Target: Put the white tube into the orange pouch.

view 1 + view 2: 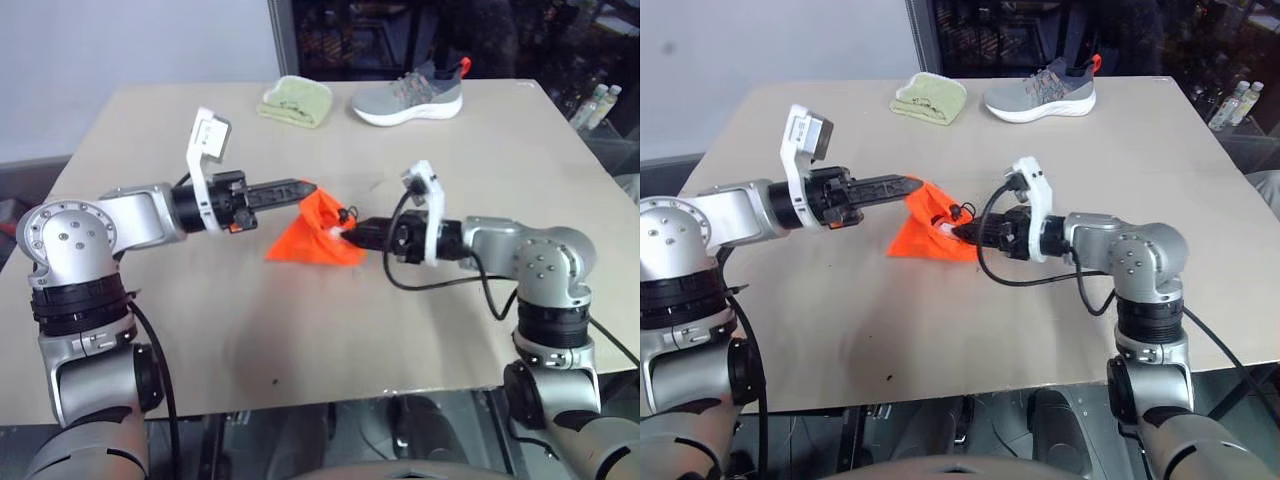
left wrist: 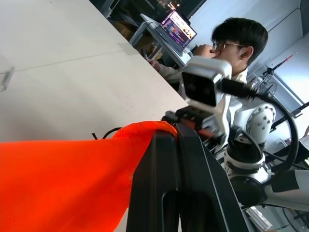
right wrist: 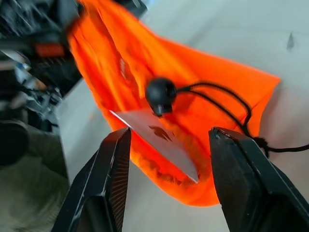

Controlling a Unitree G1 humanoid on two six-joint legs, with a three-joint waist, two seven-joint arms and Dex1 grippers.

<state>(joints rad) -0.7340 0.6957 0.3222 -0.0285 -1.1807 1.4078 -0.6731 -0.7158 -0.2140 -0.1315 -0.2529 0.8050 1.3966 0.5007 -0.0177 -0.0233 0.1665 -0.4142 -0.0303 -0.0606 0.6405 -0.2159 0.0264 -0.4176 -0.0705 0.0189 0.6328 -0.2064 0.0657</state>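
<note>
The orange pouch (image 1: 312, 238) hangs above the middle of the table, lifted by one top corner. My left gripper (image 1: 310, 188) is shut on that corner, with orange cloth draped over its fingers (image 2: 166, 145). From the right, my right gripper (image 3: 169, 133) points at the pouch's mouth with its fingers apart. The white tube (image 3: 154, 135) sticks out of the mouth. Its flat crimped end lies between my right fingertips, with a gap on one side. The rest of the tube is hidden inside the pouch. A black cord with a round bead (image 3: 161, 93) hangs at the opening.
A folded green cloth (image 1: 296, 101) and a grey shoe (image 1: 408, 97) lie at the table's far edge. Small bottles (image 1: 598, 105) stand off the table at the far right. A person (image 2: 236, 43) sits beyond the table by a laptop (image 2: 178, 26).
</note>
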